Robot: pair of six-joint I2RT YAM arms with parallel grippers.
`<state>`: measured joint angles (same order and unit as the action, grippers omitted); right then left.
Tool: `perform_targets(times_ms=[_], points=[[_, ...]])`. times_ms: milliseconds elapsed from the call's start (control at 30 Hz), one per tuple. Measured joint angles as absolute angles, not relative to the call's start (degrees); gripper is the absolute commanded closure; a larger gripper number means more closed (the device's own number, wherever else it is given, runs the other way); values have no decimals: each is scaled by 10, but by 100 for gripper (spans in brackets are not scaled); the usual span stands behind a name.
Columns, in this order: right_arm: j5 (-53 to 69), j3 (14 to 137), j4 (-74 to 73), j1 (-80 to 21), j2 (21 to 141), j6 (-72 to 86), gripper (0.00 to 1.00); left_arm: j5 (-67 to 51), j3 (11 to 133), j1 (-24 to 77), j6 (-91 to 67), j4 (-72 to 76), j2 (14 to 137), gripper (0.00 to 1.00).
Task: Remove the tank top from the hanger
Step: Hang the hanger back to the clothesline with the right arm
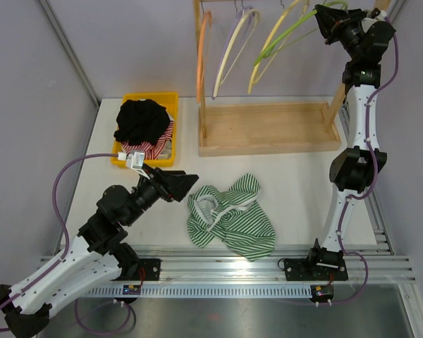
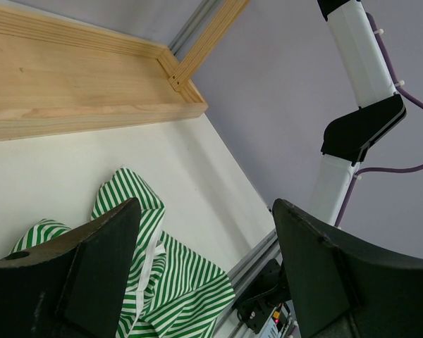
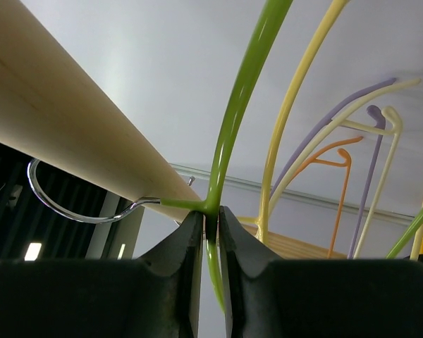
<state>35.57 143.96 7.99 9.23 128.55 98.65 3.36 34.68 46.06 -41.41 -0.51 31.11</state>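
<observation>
The green-and-white striped tank top (image 1: 233, 215) lies crumpled on the table near the front edge, off any hanger; it also shows low in the left wrist view (image 2: 169, 274). My left gripper (image 1: 183, 183) hovers open just left of the tank top, its jaws (image 2: 206, 211) wide apart with nothing between them. My right gripper (image 1: 324, 21) is raised at the rack's top right, shut (image 3: 210, 215) on the bare green hanger (image 3: 247, 77) just below its metal hook (image 3: 63, 208). The hook hangs on the wooden rod (image 3: 56, 105).
A yellow bin (image 1: 151, 97) at the back left holds a black garment (image 1: 142, 120) and a red-striped one. The wooden rack base (image 1: 268, 127) stands behind the tank top. Orange (image 1: 203, 56), cream (image 1: 233, 53) and yellow (image 1: 268, 49) hangers hang on the rod. A metal rail (image 1: 268, 264) runs along the front.
</observation>
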Motion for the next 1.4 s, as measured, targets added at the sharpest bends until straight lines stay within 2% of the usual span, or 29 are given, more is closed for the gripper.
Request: perform_targets(times_ms=[300,500,600,667,733,767,833,1100,1400], points=[[368,1450,108,103,1303,1011,78,39,346,461,-417,-5,307,21],[371,1412,159,105,1296,1014,77,39,343,461,-420,-3,312,21],[371,1390,167,105,1284,1013,72,38,340,461,-421,-3,315,21],[373,1376,164,106,1275,1005,63,38,339,461,-421,-3,315,21],[373,1363,152,106,1264,987,62,37,337,461,-421,-2,315,21],[372,1357,143,106,1259,978,57,37,336,461,-421,-3,315,21],[367,1338,122,107,1239,956,53,36,336,461,-421,-3,316,21],[368,1277,61,112,1177,884,52,33,336,461,-421,-3,316,21],[380,1266,53,114,1172,861,43,33,334,461,-421,-2,312,21]])
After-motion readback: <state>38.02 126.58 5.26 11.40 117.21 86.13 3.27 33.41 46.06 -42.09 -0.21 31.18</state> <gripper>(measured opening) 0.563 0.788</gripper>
